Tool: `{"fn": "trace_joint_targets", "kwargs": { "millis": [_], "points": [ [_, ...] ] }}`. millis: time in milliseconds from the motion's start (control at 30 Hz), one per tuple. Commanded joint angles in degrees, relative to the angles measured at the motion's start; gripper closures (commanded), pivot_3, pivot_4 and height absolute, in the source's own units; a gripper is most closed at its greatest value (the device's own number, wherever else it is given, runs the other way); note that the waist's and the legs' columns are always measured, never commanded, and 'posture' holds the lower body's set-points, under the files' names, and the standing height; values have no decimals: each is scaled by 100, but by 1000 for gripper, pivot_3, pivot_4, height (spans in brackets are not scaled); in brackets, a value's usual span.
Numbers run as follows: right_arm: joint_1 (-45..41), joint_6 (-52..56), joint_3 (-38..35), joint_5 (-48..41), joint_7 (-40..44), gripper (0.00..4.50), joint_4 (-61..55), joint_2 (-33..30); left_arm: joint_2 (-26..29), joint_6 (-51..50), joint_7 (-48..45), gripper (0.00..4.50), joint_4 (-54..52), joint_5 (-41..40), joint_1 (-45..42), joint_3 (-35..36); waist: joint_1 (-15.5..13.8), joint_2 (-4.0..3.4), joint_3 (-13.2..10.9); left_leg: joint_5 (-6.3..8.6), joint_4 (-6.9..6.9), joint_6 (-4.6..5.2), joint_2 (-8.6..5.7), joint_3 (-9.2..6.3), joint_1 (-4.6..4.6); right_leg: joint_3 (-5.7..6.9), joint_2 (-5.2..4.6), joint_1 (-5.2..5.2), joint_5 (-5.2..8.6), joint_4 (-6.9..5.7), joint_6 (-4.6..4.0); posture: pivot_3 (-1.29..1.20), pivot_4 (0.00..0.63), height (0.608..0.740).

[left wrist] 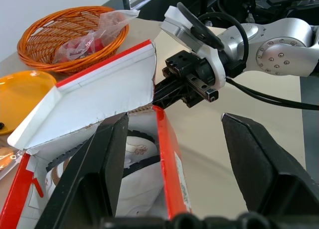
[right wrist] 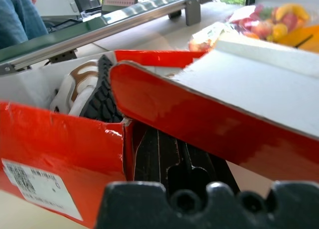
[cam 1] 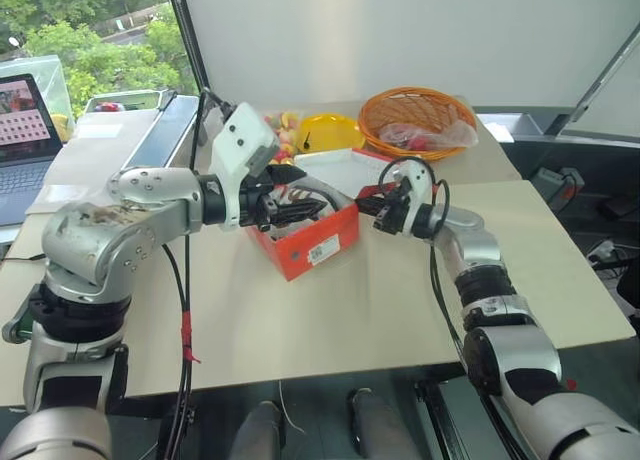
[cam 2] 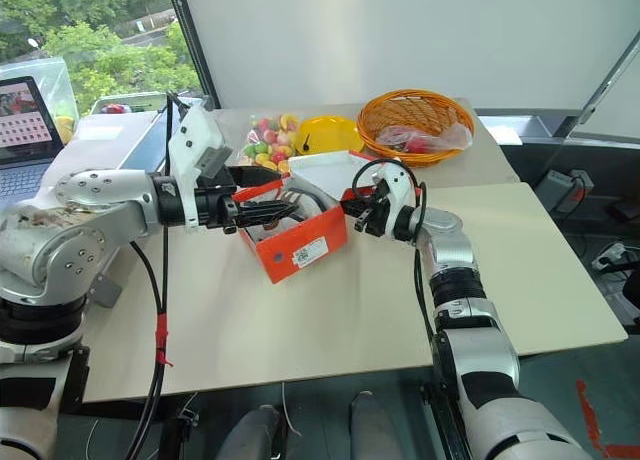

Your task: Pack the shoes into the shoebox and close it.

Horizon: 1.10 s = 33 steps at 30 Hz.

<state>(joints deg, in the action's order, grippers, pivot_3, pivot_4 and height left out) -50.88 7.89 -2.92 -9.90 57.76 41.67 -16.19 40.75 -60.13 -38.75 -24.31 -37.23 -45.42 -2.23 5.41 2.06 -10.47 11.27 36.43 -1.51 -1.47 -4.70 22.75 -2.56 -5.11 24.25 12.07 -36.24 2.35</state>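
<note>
The right gripper (left wrist: 167, 92) has its 2 black fingers pressed together with nothing between them; their tips sit under the raised edge of the lid (left wrist: 99, 102), at the corner of the shoebox (cam 1: 305, 242) nearest that arm. In the right wrist view the red flap of the lid slants just above these fingers, and the box's red wall with its white end label (right wrist: 35, 184) stands just beside them.

The left gripper (cam 2: 262, 212) stands open, its 2 fingers spread well apart, holding nothing. One finger (left wrist: 94, 174) reaches over the open box, close above the shoes (left wrist: 137, 174); the other is outside the box's long wall, over the bare table (cam 1: 300, 330).

The shoes lie inside the shoebox, white uppers and a dark sole (right wrist: 102, 92) showing under the half-raised lid, whose white inside faces the left gripper.

Beyond the box from both grippers are a yellow plate (cam 1: 330, 132), a bag of coloured fruit (cam 2: 268, 140) and a round orange wicker basket (cam 1: 415, 115) holding a clear bag. Far off the left gripper's outer side is a laptop (cam 1: 25, 130).
</note>
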Motion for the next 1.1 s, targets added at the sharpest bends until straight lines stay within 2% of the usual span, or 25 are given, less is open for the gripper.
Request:
{"fn": "trace_joint_targets", "kwargs": {
  "millis": [33, 133, 233, 367, 467, 633, 900, 1000, 1100],
  "points": [
    [39, -157, 256, 168, 10, 4450, -337, -108, 60, 104, -36, 1333, -119, 41, -201, 68, -2, 0, 0, 0, 0, 0, 0, 0, 0, 0, 0, 0, 0, 0, 0, 0, 150, 740],
    [130, 412, 677, 620, -184, 4450, -16, -315, 87, 78, -59, 1333, -121, 43, -222, 79, -20, 0, 0, 0, 0, 0, -1, 0, 0, 0, -1, 0, 0, 0, 0, 0, 150, 740],
    [276, 1019, 733, 661, -451, 4450, -34, -324, 155, 38, -93, 1333, -161, 20, -218, 96, -63, 0, 0, 0, 0, 0, -1, 0, 0, 0, 0, -1, 0, 1, 0, 0, 150, 740],
    [550, 1680, 582, 580, -1059, 4450, -371, -152, 285, 33, -157, 1333, -163, 20, -219, 109, -52, 0, 0, 0, 0, 0, 0, 1, 2, -2, -1, 4, 0, 0, -1, 0, 150, 740],
    [730, 1695, 385, 513, -1592, 4450, -454, -1, 326, 48, -184, 1333, -129, 27, -253, 105, -58, 0, 0, 0, 1, 0, 3, 1, -2, -2, 2, 1, 0, -3, -1, 0, 150, 740],
    [496, 1175, 246, 649, -2208, 4450, 210, -53, 295, 80, -207, 1333, -85, 48, -305, 59, -137, 0, 0, 0, 2, 0, 0, 1, -1, -2, 1, -1, 0, 0, -1, 0, 150, 740],
    [-305, -237, 4, 728, -2824, 4450, 2032, -206, 263, 65, -211, 1333, -94, 39, -361, 52, -130, 0, 0, 0, 0, 0, 1, 2, -1, -2, 2, -1, -1, 3, -2, 0, 150, 740],
    [-455, -849, -263, 485, -2619, 4450, 2165, -189, 254, 49, -199, 1333, -135, 22, -334, 54, -122, 0, 0, 0, -1, 0, 2, 2, -1, -2, 2, -1, -1, 6, -1, 0, 150, 740],
    [-524, -1153, -480, 145, -2012, 4450, 1920, -121, 261, 47, -204, 1333, -143, 19, -325, 50, -113, 0, 0, 0, -1, 0, 1, 2, -1, -2, 2, -2, -1, 5, -1, 0, 150, 740]
  ]
}}
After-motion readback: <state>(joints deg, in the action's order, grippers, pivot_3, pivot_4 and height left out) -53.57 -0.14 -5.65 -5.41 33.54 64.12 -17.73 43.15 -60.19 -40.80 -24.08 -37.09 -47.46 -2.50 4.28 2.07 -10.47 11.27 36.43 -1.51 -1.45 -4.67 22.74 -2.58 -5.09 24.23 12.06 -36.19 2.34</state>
